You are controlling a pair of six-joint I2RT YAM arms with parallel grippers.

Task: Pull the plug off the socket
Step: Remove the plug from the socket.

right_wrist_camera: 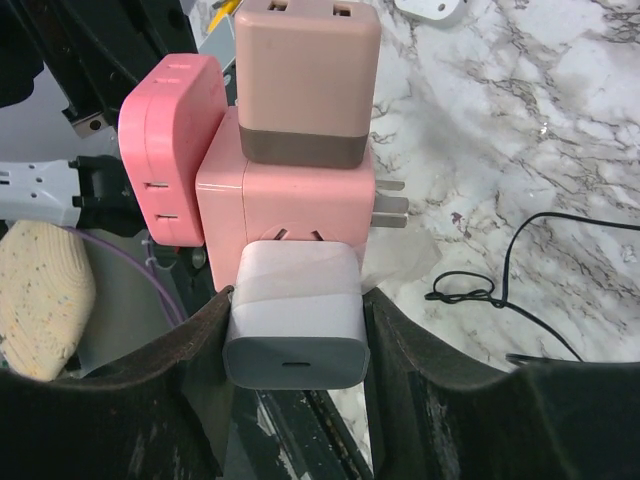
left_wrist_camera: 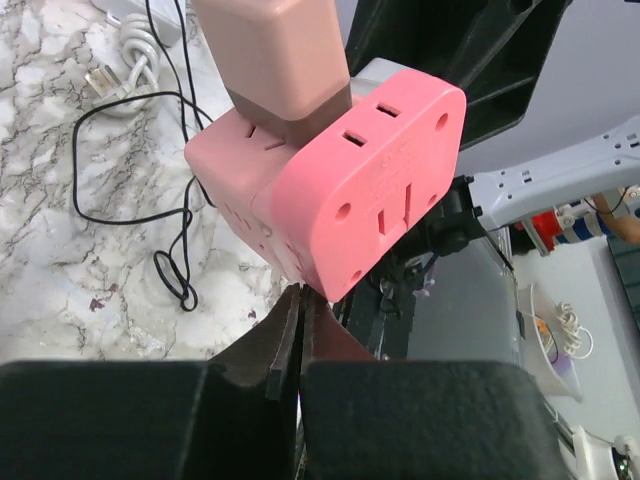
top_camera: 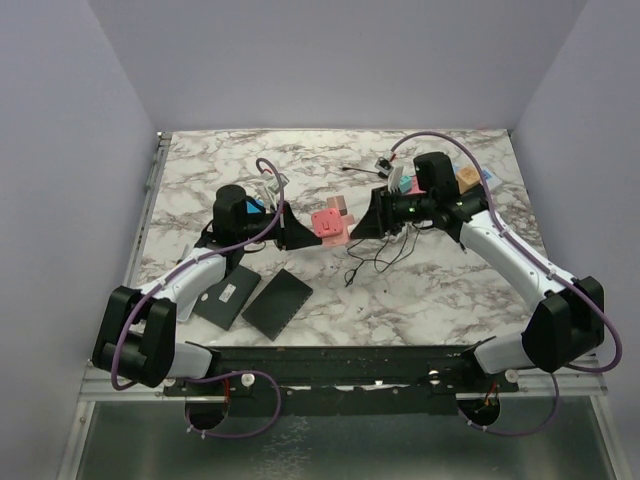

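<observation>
Right claw grips the white plug, the pink cube socket just ahead of its fingers; left claw sits closed, empty, right across from it, so the pull-out, I'd say, needs bracing.

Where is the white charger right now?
Right wrist view: the white charger sits clamped in the right gripper, plugged into the pink socket cube below the beige charger, mid-table between both arms.

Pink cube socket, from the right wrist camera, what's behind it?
A tan charger, plugged into the far side of the pink cube socket. Its prongs are covered.
</observation>
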